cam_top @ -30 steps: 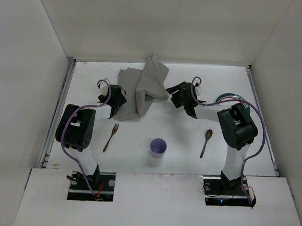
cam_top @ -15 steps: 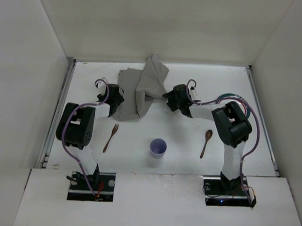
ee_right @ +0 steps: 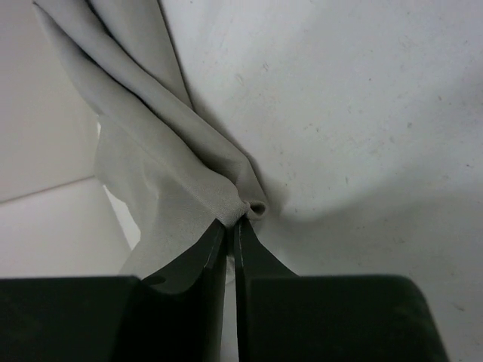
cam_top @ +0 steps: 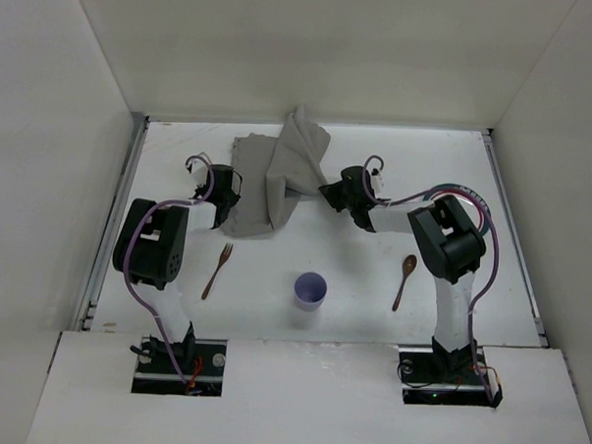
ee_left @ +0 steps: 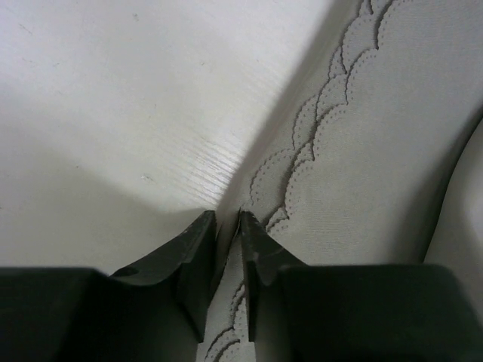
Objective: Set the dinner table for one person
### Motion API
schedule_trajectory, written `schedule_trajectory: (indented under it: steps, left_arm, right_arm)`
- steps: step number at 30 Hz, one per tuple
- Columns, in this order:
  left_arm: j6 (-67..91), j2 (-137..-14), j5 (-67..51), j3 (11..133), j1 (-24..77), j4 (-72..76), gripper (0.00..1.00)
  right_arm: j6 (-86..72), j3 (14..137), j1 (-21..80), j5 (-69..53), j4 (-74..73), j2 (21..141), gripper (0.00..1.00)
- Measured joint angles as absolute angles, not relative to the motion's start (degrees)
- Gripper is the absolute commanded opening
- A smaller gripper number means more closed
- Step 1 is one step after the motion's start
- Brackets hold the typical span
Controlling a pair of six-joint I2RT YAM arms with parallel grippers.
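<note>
place: robot lab cell | signs: white walls [cam_top: 313, 46] boxing white tabletop [cam_top: 274, 265]; left arm [cam_top: 149, 255] and right arm [cam_top: 450, 244] bolted at edge

dinner table [cam_top: 426, 159] white | on it: grey cloth [cam_top: 278, 182], bunched; fork [cam_top: 216, 270]; lilac cup [cam_top: 311, 290]; wooden spoon [cam_top: 403, 281]

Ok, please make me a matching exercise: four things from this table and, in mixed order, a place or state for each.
1 fork
2 cup
3 spoon
4 grey cloth

a beside the cup, on its right
b lilac, standing upright
c bunched, pinched by the right end effector
d beside the cup, on its left

Pairs: 1-d, 2-b, 3-a, 4-c
</note>
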State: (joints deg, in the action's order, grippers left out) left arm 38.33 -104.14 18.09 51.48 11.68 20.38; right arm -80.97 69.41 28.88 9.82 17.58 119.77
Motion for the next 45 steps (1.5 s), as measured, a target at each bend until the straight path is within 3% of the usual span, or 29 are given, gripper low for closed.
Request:
schedule_trajectory:
  steps: [5, 15, 26, 28, 33, 35, 45]
  left_arm:
    - [38.9, -105.1, 18.0, 52.1, 11.5, 21.4, 0.1]
    - [40.8, -109.4, 17.9, 57.1, 11.5, 22.1, 0.06]
    - [41.1, -110.2, 18.0, 59.1, 10.7, 21.0, 0.06]
    - [41.3, -110.1, 18.0, 58.3, 10.7, 21.3, 0.1]
    - [42.4, -108.3, 17.3, 55.5, 10.8, 23.8, 0.4]
    - [42.5, -106.8, 16.3, 54.2, 10.9, 24.2, 0.48]
    - [41.1, -104.1, 12.4, 54.8, 12.2, 22.4, 0.48]
  right_arm:
    - [-76.5, 62.5, 27.7, 10.6, 22.3, 114.7, 0.09]
    - [-65.4, 43.7, 20.0, 16.5, 25.1, 89.1, 0.1]
    - [-62.9, 35.6, 14.7, 17.1, 20.3, 88.8, 0.12]
    - [-62.8, 35.0, 14.6, 17.1, 20.0, 88.7, 0.12]
    - [-62.7, 32.8, 14.6, 16.7, 19.8, 88.3, 0.12]
    - [-62.5, 32.7, 14.6, 16.5, 19.9, 88.2, 0.12]
    - [-61.2, 32.7, 14.6, 16.4, 20.1, 87.3, 0.13]
